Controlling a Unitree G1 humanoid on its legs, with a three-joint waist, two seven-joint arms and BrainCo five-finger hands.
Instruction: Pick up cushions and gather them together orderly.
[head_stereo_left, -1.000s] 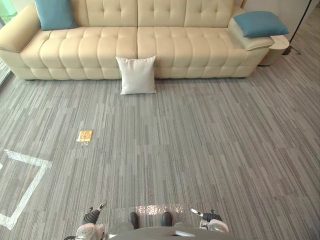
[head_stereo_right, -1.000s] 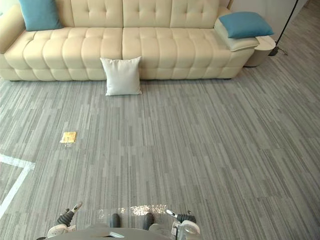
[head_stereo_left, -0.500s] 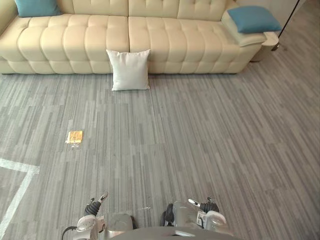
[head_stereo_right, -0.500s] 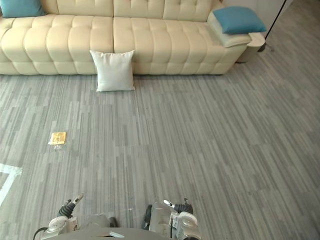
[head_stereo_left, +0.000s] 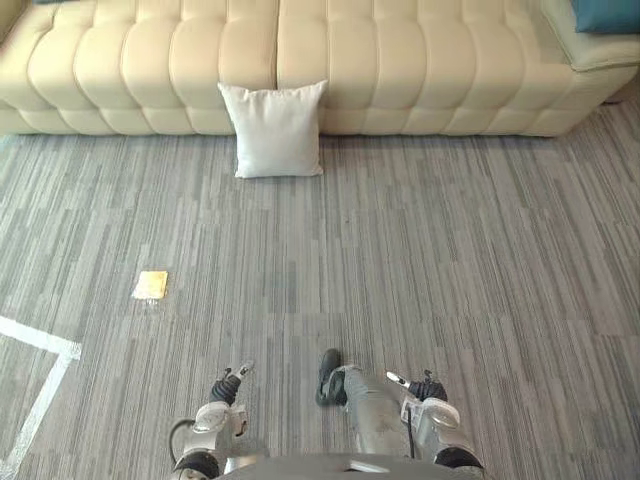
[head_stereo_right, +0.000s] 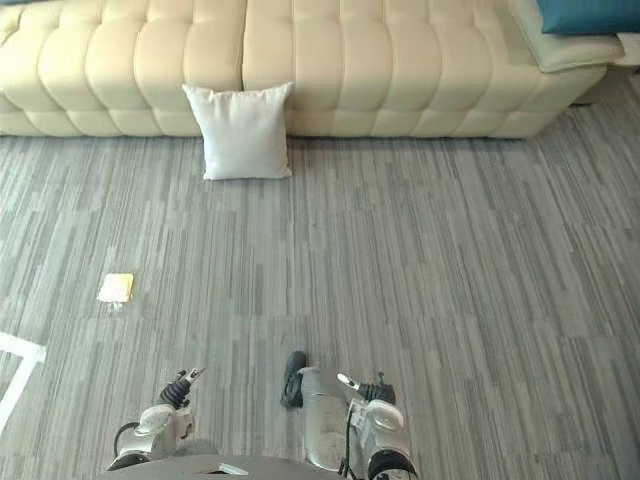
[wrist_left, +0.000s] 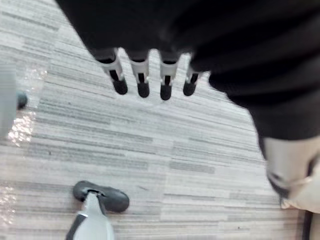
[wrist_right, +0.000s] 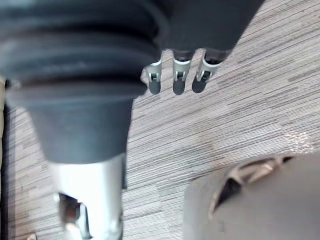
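A white square cushion (head_stereo_left: 274, 128) stands on the grey floor, leaning against the front of the cream sofa (head_stereo_left: 180, 60). A blue cushion (head_stereo_left: 606, 13) lies on the sofa's right arm at the far right. My left hand (head_stereo_left: 228, 385) hangs low at the view's bottom, far from the cushions; its fingers (wrist_left: 142, 82) are straight and hold nothing. My right hand (head_stereo_left: 412, 384) hangs low on the other side, and its fingers (wrist_right: 177, 80) are also straight and empty.
A small yellow flat object (head_stereo_left: 151, 285) lies on the floor at the left. White tape lines (head_stereo_left: 45, 365) mark the floor at the lower left. Grey striped carpet stretches between me and the sofa.
The camera has moved closer to the sofa and tilted down; the white cushion looks larger and the left blue cushion has left the picture. Both hands hang as before.
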